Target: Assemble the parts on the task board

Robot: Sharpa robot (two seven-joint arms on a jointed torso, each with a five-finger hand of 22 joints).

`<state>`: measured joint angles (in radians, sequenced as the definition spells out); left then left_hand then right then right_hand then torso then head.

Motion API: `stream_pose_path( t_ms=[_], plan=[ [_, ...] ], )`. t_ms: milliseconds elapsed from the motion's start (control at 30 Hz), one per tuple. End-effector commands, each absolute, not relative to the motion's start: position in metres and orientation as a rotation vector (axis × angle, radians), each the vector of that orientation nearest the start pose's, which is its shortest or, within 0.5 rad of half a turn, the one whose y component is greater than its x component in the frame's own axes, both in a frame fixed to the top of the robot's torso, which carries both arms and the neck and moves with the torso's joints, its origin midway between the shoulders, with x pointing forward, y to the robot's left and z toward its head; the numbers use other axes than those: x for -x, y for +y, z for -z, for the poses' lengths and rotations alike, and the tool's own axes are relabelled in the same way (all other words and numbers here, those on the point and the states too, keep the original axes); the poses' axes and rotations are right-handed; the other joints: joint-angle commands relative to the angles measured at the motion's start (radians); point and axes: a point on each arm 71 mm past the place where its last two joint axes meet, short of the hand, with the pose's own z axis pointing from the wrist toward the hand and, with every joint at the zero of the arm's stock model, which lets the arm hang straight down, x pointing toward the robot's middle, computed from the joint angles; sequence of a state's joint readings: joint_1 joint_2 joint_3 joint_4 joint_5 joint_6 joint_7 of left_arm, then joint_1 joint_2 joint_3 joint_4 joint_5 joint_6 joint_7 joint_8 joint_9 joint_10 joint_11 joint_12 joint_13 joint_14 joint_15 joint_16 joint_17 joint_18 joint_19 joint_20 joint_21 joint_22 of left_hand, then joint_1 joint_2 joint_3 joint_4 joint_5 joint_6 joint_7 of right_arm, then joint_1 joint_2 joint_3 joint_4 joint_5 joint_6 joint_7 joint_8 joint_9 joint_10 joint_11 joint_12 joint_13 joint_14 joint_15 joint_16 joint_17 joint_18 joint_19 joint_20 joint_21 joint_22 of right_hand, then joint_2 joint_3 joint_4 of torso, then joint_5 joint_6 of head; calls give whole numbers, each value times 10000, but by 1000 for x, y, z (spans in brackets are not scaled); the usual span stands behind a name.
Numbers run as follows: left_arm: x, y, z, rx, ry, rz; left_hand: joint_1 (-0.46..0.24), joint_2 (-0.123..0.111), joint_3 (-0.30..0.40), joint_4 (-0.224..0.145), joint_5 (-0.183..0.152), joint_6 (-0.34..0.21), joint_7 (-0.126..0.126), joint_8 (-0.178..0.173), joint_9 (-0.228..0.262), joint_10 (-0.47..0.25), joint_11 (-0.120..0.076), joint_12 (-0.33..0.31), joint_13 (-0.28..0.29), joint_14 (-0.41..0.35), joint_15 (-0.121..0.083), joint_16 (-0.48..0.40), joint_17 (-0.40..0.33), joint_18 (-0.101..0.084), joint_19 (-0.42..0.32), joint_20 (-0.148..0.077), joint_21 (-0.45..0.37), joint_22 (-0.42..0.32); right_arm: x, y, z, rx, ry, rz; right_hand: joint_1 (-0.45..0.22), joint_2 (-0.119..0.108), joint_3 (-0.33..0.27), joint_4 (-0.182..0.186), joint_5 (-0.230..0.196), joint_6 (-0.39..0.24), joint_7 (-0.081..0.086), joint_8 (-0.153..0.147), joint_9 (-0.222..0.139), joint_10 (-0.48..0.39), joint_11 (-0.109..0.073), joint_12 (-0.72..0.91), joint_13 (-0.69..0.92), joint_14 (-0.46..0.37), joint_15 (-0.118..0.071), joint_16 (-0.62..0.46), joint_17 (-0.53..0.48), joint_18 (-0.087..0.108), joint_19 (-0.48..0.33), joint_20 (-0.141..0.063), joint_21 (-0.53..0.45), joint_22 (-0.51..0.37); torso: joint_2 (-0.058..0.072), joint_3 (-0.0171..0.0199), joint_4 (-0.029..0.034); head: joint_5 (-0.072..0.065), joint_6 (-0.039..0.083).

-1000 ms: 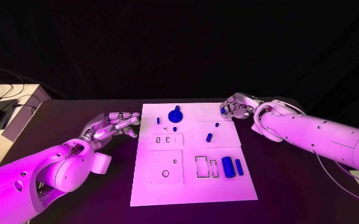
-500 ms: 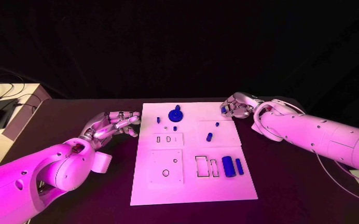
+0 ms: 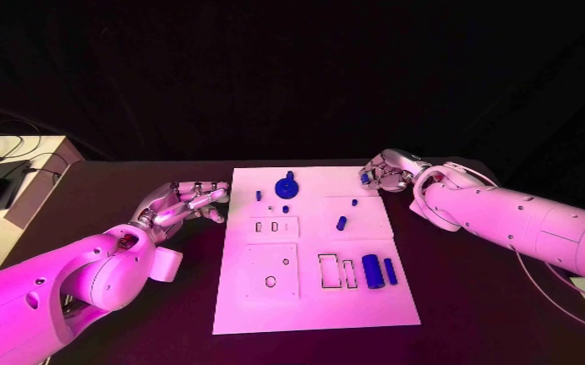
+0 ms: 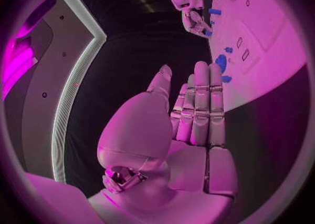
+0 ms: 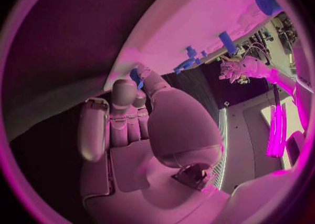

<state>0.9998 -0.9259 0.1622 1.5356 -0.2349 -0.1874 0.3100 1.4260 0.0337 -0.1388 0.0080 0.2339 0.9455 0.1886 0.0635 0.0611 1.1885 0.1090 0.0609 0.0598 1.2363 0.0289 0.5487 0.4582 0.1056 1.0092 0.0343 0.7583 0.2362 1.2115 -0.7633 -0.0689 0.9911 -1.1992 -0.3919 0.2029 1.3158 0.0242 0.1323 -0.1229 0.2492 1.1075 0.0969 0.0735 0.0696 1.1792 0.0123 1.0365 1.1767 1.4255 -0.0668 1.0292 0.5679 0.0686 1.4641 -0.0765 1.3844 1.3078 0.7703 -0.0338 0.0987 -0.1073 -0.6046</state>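
The white task board (image 3: 317,297) lies in the middle of the black table. At its far right corner my right hand (image 3: 386,172) pinches a small blue part (image 3: 364,178) between thumb and fingertips; the right wrist view shows this small blue part (image 5: 136,74) at the tips of the curled right hand (image 5: 131,124). My left hand (image 3: 183,203) hovers left of the board with its fingers stretched out and nothing in them, as the left hand (image 4: 190,129) also appears from its wrist. A round blue part (image 3: 286,186) stands near the board's far edge. Two blue cylinders (image 3: 370,271) lie at the near right.
Small blue pegs (image 3: 341,223) stand scattered over the board's far half, and several outlined slots (image 3: 329,270) mark its near half. A pale box (image 3: 24,158) sits beyond the table's left edge. Bare black table (image 3: 488,314) lies either side of the board.
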Motion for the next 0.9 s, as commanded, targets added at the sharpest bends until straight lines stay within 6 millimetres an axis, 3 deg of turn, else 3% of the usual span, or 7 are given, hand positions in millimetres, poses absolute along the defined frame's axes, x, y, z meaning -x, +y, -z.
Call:
stream_pose_path(
  t_ms=[33, 367, 567, 733, 900],
  plan=[
    [-473, 240, 199, 10010, 15132, 15599, -67, 33, 22, -96, -59, 17, -46, -33, -11, -72, 7, -4, 10, -74, 29, 38, -17, 145, -66, 38, 61, -36, -556, -327, 198, -961, 15178, -5017, -7, 122, -48, 14, -32, 208, 149, 41, 14, 35, -66, -70, -1, 20, -55, -20, 15, -205, 918, -77, 61, 2111, -5, -1, -5, 9, 8],
    [-473, 241, 199, 10035, 15114, 15573, -67, 33, 22, -96, -59, 17, -46, -33, -11, -72, 7, -4, 10, -74, 29, 38, -17, 145, -66, 38, 61, -36, -541, -301, 189, -1510, 15083, -5310, -36, 105, -141, 44, -98, 139, 179, -9, -1, -18, -51, -197, -63, 9, -50, -70, 21, -191, 911, -82, -8, 2091, -75, -28, -52, 55, -7],
    [-473, 239, 199, 10064, 15109, 15582, -95, 39, 11, -95, -63, 27, -49, -32, -10, -68, 6, -3, 11, -75, 31, 42, -20, 145, -65, 38, 69, -48, -523, -257, 183, -1515, 15146, -5968, -78, 69, -183, 80, -110, 126, 182, -8, 2, -17, -44, -219, -80, 14, -43, -93, 14, -188, 911, -76, -27, 2085, -160, -58, -88, 156, -47],
    [-473, 237, 200, 10083, 15127, 15599, -95, 39, 11, -95, -63, 27, -49, -32, -10, -68, 6, -3, 11, -75, 31, 42, -20, 145, -65, 38, 69, -48, -505, -216, 183, -1285, 15386, -6392, -62, 67, -198, 102, -65, 157, 165, 7, 7, 0, -56, -225, -88, 28, -52, -108, 14, -189, 914, -79, -23, 2088, -238, -85, -75, 287, -136],
    [-474, 236, 200, 10102, 15149, 15603, -95, 39, 11, -95, -63, 27, -49, -32, -10, -68, 6, -3, 11, -75, 31, 42, -20, 145, -65, 38, 69, -48, -489, -183, 187, -1061, 15745, -6605, -102, 45, -231, 140, -67, 189, 150, 17, 9, 10, -63, -228, -93, 35, -57, -117, 16, -187, 915, -84, -32, 2086, -300, -109, -69, 325, -235]
  ],
)
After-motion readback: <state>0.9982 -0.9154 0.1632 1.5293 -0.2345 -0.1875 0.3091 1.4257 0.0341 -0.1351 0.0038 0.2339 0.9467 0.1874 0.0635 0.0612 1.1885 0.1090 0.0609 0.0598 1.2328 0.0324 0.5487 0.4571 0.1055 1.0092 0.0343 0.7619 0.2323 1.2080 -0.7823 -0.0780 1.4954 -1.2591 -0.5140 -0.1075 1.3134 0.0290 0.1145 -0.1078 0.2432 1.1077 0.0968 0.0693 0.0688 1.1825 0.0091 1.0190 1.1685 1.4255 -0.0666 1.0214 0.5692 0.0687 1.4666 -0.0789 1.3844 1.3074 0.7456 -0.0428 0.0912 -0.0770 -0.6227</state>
